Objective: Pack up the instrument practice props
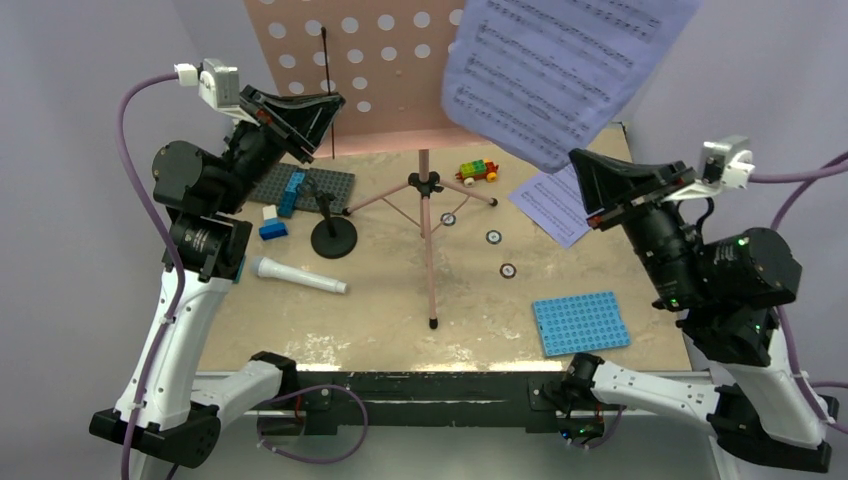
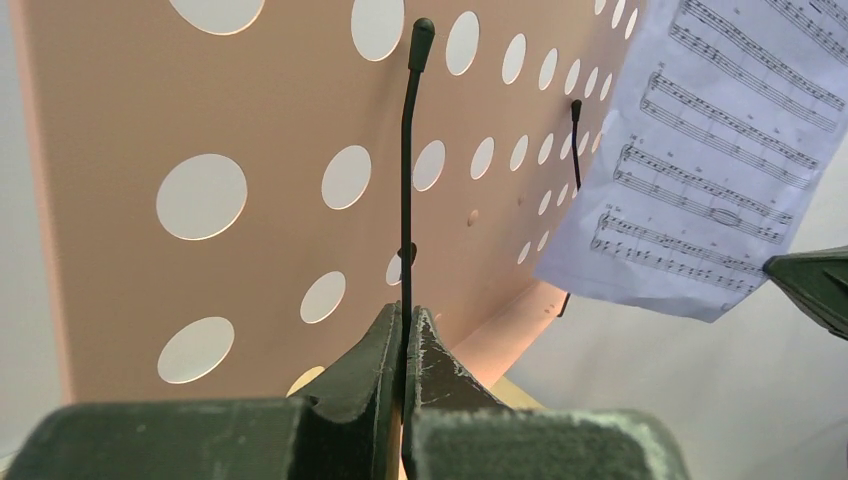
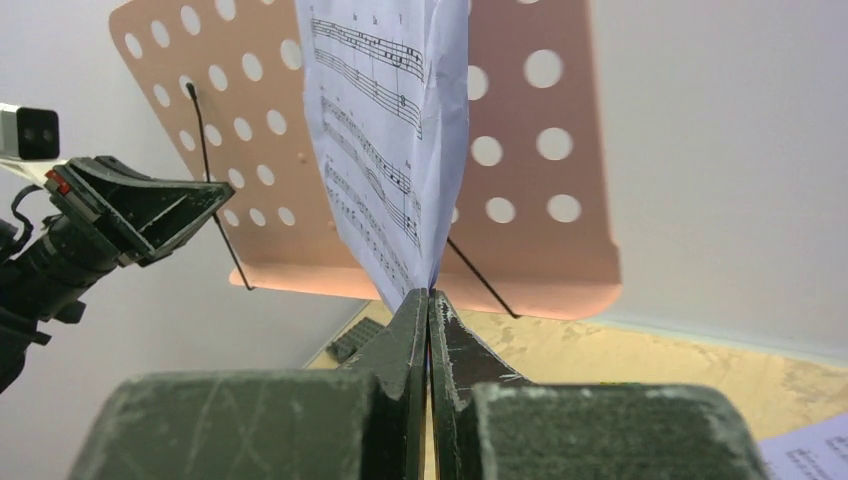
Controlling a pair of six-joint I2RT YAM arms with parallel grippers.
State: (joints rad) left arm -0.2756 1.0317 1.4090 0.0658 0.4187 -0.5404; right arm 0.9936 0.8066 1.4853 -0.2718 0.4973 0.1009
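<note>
1. Two grippers, both closed. The left gripper (image 2: 405,318) pinches a thin black page wire (image 2: 407,180), which rises straight up from its fingertips.
2. Just behind that wire is the pink desk (image 2: 100,260).
3. The right gripper (image 3: 428,300) is clamped on the bottom edge of a sheet (image 3: 385,150) that stands up in front of the desk.
4. Below them on the table (image 1: 400,310), the microphone (image 1: 300,276) and mic stand (image 1: 334,241) lie nearer the left gripper. A second sheet (image 1: 550,205) lies just beside the right.
</note>
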